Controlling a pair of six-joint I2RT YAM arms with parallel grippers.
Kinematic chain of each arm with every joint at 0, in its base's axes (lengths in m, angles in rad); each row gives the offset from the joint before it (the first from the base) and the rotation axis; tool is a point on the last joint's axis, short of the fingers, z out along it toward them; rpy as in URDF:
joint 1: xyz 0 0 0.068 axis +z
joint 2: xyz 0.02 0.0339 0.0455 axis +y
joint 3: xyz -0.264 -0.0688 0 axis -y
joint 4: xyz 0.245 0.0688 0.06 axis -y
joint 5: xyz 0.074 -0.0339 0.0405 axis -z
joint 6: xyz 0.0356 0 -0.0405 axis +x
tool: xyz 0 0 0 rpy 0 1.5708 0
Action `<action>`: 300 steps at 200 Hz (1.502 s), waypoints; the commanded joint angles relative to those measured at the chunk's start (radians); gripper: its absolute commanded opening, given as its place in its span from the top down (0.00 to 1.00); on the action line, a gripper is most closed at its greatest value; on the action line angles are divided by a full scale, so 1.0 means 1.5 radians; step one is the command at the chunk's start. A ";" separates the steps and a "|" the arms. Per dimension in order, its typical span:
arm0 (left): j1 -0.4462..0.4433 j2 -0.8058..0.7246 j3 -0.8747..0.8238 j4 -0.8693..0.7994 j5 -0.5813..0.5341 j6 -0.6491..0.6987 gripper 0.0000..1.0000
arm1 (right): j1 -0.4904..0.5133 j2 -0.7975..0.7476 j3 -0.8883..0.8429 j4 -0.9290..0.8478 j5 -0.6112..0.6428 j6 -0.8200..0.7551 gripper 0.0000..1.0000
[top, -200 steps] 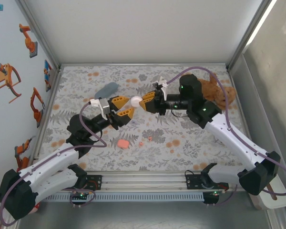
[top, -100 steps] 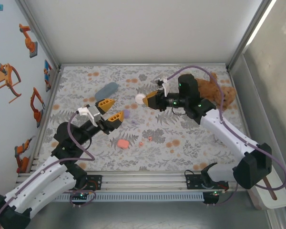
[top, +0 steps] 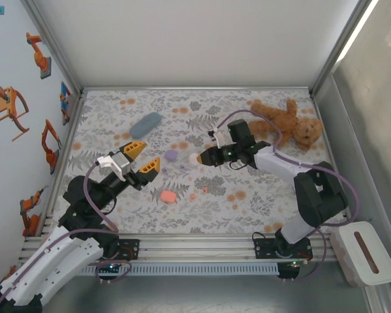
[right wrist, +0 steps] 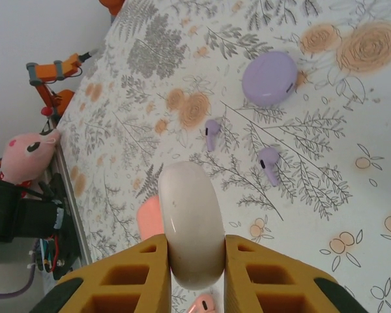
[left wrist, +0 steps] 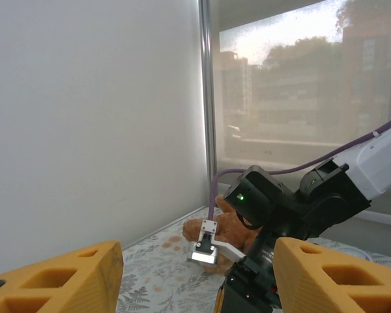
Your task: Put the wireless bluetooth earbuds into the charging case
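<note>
My right gripper (right wrist: pixel 193 251) is shut on a closed white charging case (right wrist: pixel 189 215), held on edge low over the table; in the top view the case (top: pixel 194 158) sits at that gripper (top: pixel 199 158). Beneath it lie two lilac earbuds (right wrist: pixel 212 134) (right wrist: pixel 269 163) and a closed lilac case (right wrist: pixel 269 78) (top: pixel 171 155). A salmon-pink case (top: pixel 168 196) (right wrist: pixel 147 220) lies nearer, with pink earbuds (top: pixel 192 196) (top: pixel 204 190) beside it. My left gripper (top: pixel 144 156) (left wrist: pixel 195 287) is open and holds nothing, left of the lilac case.
A blue-grey case (top: pixel 146 121) lies at the back left. A brown teddy bear (top: pixel 290 124) (left wrist: pixel 202 231) lies at the back right, behind the right arm. Walls close in the floral mat (top: pixel 117 208) on the left, back and right.
My left gripper drew back from the white case to the near left, opening. My right gripper carried the white case down and toward the near side.
</note>
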 commanded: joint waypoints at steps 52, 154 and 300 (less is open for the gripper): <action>0.001 0.003 -0.008 -0.005 0.000 0.008 0.38 | -0.018 0.132 0.019 0.046 -0.018 0.039 0.78; 0.001 0.001 -0.015 -0.003 -0.013 0.009 0.37 | -0.025 0.175 0.041 -0.013 0.022 0.023 0.59; 0.003 0.035 -0.009 -0.094 -0.200 -0.023 0.30 | -0.012 -0.084 0.041 -0.146 0.171 -0.044 0.35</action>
